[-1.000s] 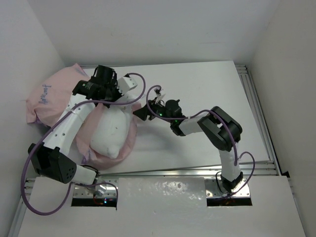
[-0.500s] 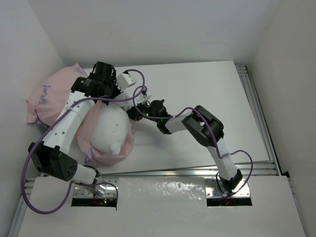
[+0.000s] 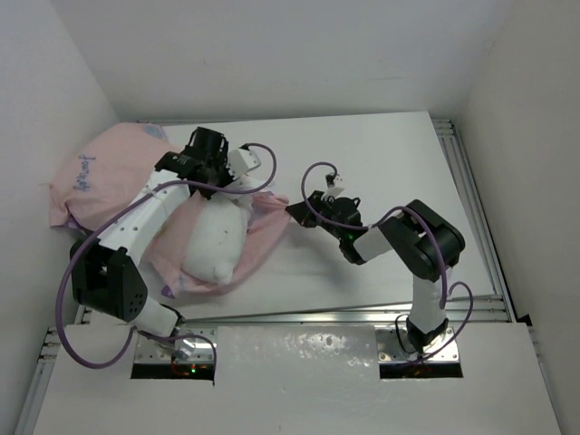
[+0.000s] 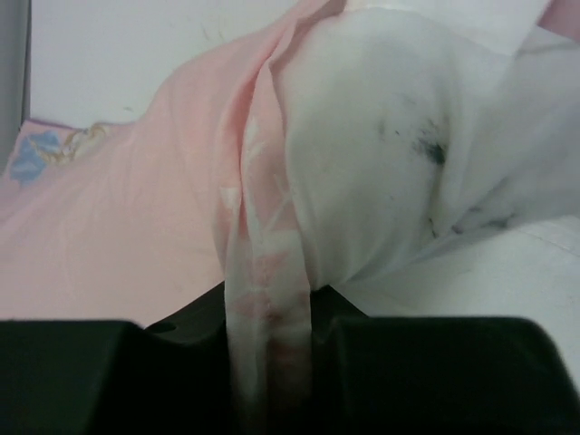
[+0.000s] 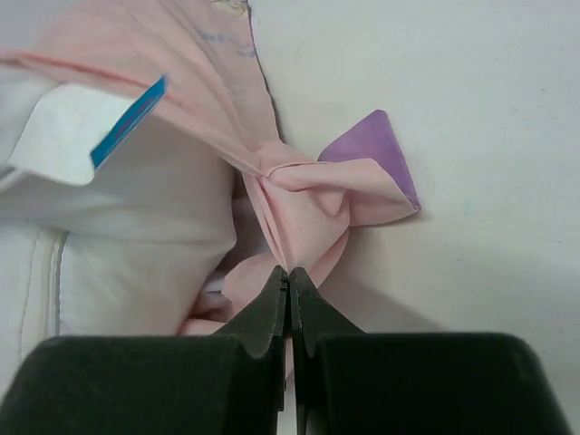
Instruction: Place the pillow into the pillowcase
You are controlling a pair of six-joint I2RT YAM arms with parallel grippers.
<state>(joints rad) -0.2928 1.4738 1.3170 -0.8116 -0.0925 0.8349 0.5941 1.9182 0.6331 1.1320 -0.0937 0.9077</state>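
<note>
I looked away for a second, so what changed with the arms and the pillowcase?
The right gripper reached in, shut on the pillowcase edge and pulled it rightward, stretching the opening. The left gripper kept its pinch on the other edge; the pillow stayed partly inside.

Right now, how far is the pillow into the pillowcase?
Done: the pillow lies in the open mouth of the pillowcase, pink fabric on both sides. In hand: left gripper and right gripper each pinch the opening's edge. Left: most of the pillow is uncovered; the case must go over it.
</note>
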